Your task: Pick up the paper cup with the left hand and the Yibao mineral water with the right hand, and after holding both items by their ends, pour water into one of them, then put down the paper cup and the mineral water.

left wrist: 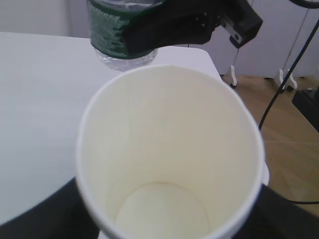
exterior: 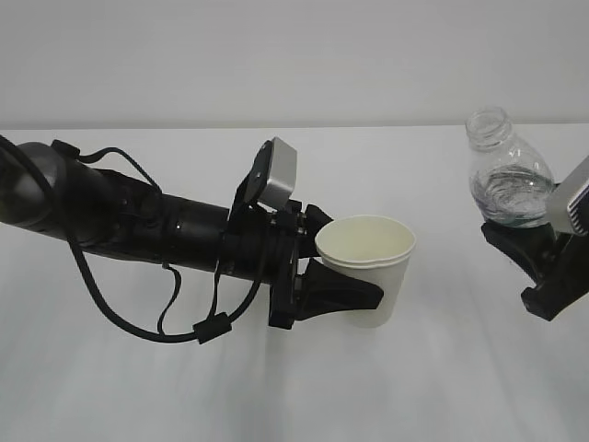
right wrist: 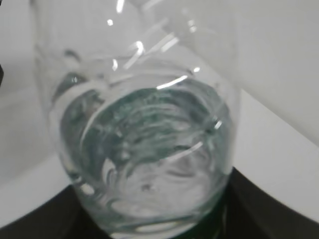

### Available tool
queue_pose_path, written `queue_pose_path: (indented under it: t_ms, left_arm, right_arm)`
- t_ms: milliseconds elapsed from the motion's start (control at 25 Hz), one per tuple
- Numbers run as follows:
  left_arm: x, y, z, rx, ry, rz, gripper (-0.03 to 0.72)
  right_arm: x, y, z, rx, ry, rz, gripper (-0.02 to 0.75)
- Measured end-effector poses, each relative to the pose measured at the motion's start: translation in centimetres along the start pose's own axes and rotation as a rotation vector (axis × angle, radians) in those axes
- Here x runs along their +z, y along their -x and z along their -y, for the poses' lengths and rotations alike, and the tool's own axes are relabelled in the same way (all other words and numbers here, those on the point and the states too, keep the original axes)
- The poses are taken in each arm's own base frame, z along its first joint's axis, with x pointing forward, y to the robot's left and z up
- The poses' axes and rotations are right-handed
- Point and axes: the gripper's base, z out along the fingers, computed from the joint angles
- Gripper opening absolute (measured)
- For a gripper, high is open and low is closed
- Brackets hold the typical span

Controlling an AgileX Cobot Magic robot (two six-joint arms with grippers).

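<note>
The white paper cup (exterior: 370,267) is upright with its mouth open, and its cream inside (left wrist: 169,159) holds nothing. My left gripper (exterior: 345,265) is shut on the cup's lower wall, with one black finger (exterior: 342,296) across the front. The Yibao mineral water (exterior: 504,175) is at the right, capless and leaning slightly left, with water in its lower part. My right gripper (exterior: 521,232) is shut on it low down. The cup and the bottle are well apart. The left wrist view shows the green label (left wrist: 114,30) beyond the cup. The right wrist view looks down into the bottle (right wrist: 149,149).
A white table (exterior: 138,387) lies under both arms, and a pale wall (exterior: 276,55) stands behind it. The left arm's black cables (exterior: 147,322) loop down toward the tabletop. Past the table's far corner there are a wooden floor (left wrist: 294,149) and cables.
</note>
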Motion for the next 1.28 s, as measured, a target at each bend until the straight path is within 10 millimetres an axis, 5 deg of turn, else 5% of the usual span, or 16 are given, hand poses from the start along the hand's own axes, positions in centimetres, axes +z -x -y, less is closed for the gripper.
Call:
queue_pose_path:
  t_ms: [1280]
  left_arm:
    - [0.10, 0.10, -0.59, 0.044, 0.018, -0.053, 0.488]
  right_arm:
    - [0.10, -0.50, 0.24, -0.111, 0.049, -0.132, 0.432]
